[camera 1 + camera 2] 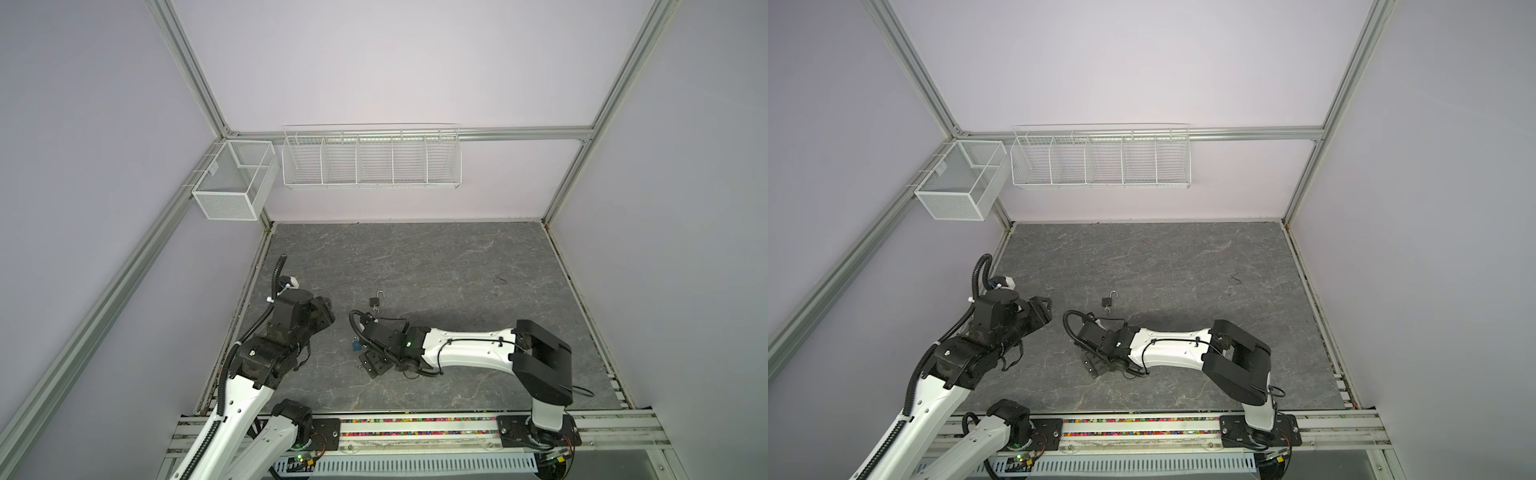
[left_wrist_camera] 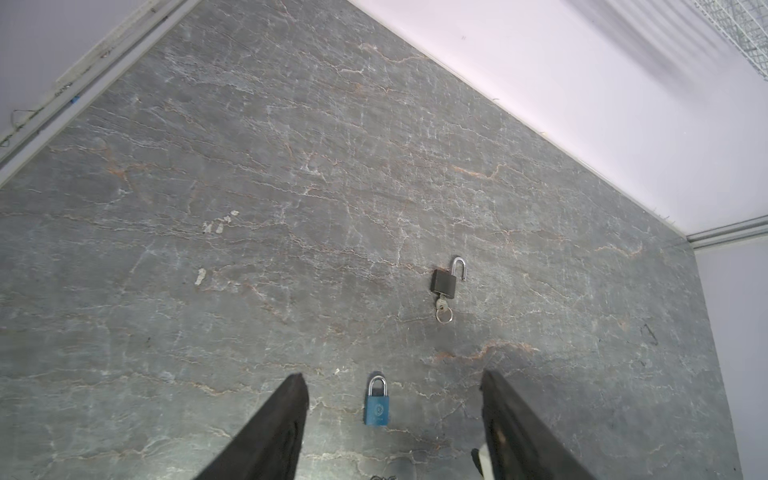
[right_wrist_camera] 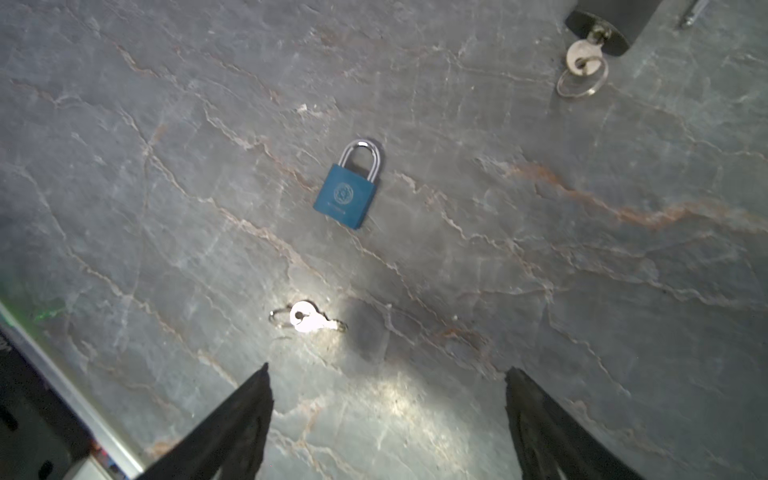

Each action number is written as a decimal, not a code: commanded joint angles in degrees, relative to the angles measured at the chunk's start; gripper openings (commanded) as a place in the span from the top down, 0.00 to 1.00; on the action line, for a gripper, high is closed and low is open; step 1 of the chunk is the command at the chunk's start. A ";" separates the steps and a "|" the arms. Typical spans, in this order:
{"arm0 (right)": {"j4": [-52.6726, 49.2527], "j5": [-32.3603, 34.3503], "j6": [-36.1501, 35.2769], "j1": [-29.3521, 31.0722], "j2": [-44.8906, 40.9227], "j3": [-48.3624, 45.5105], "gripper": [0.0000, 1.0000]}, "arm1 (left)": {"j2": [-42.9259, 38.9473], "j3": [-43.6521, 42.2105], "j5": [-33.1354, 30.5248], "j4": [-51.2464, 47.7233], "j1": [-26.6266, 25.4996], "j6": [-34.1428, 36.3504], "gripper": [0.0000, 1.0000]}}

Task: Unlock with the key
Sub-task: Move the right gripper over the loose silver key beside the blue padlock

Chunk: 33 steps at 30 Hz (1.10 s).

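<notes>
A blue padlock (image 3: 345,195) lies flat on the grey stone table, its shackle shut; the left wrist view shows it too (image 2: 377,409). A loose silver key (image 3: 309,321) on a ring lies between it and my right gripper (image 3: 386,368), which is open, empty and low over the table. A black padlock (image 2: 444,283) lies further off, its shackle swung open and a second key (image 2: 443,307) in its keyhole. My left gripper (image 2: 391,374) is open and empty, aimed at the blue padlock from a distance. In a top view the right arm half hides the blue padlock (image 1: 356,345).
A white wire rack (image 1: 371,160) hangs on the back wall and a mesh basket (image 1: 232,180) on the left wall. Aluminium frame rails border the table, with the arm mounting rail (image 1: 415,430) along the front edge.
</notes>
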 commanded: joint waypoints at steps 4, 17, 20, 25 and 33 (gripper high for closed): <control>-1.72 2.05 1.16 0.21 6.30 6.40 0.12 | -1.63 0.88 -4.63 -4.33 0.24 -1.61 0.34; -6.92 4.77 1.33 0.54 12.72 12.01 0.11 | -3.04 1.47 -5.90 -4.38 0.26 -1.23 0.34; -7.06 4.57 1.18 0.59 12.96 11.61 0.11 | -2.88 1.59 -5.70 -4.27 0.24 -1.18 0.34; -9.12 4.60 0.83 0.89 13.19 10.96 0.12 | -2.78 1.64 -5.12 -4.29 0.25 -1.39 0.34; -9.05 0.54 -0.96 0.83 8.55 3.82 0.12 | 0.26 2.25 -1.05 -3.60 0.24 -1.37 0.35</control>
